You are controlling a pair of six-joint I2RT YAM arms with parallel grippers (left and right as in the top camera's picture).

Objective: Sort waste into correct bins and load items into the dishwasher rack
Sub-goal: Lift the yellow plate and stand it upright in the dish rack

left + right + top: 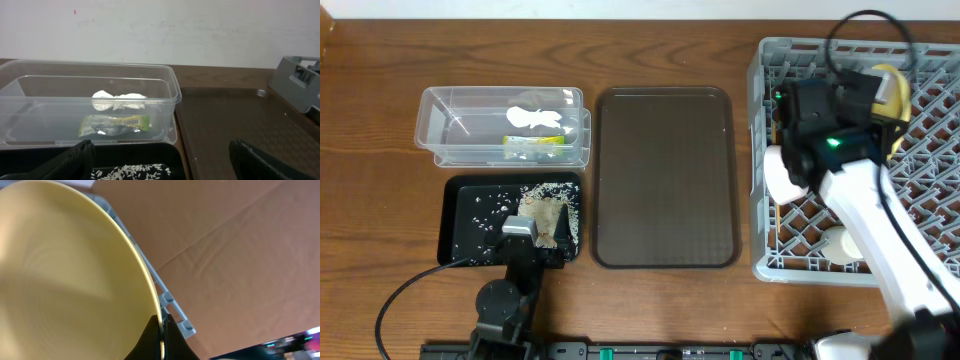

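Right gripper point(161, 330) is shut tight on the rim of the pale-yellow plate point(65, 275); the dark fingers point(144, 341) pinch the edge at the bottom of the wrist view. The plate fills the left of that view and is cut off by the frame. A strip of the grey dishwasher rack point(172, 311) shows behind it.

From overhead, the right gripper point(868, 95) hangs over the far part of the rack point(770, 60), at the right end of the counter. The plate point(893, 88) stands on edge and tilted; only a yellow sliver shows past the wrist. Whether its rim sits between the pegs is hidden. Two pale rounded items sit in the rack, one near its left wall point(782, 172) and one by its near wall point(840, 245). The arm covers part of both, so I cannot tell which bowl is which.

Left gripper point(525, 232) is spread wide, holding nothing, held well above the black tray point(460, 225). In its wrist view the two fingers point(70, 162) show at the bottom corners, with the tub, both trays and part of the rack beyond. Rice scraps point(555, 192) lie scattered in the tray with a beige patch; the gripper hides some.

Just beyond the tray is the clear tub point(440, 120), long axis left-right. Inside are the white paper scrap point(117, 99) and the green-yellow wrapper point(115, 125), lying flat, long axis along the tub. The print is unreadable.

The brown serving tray point(665, 180) sits between tub and rack, long axis near-far.
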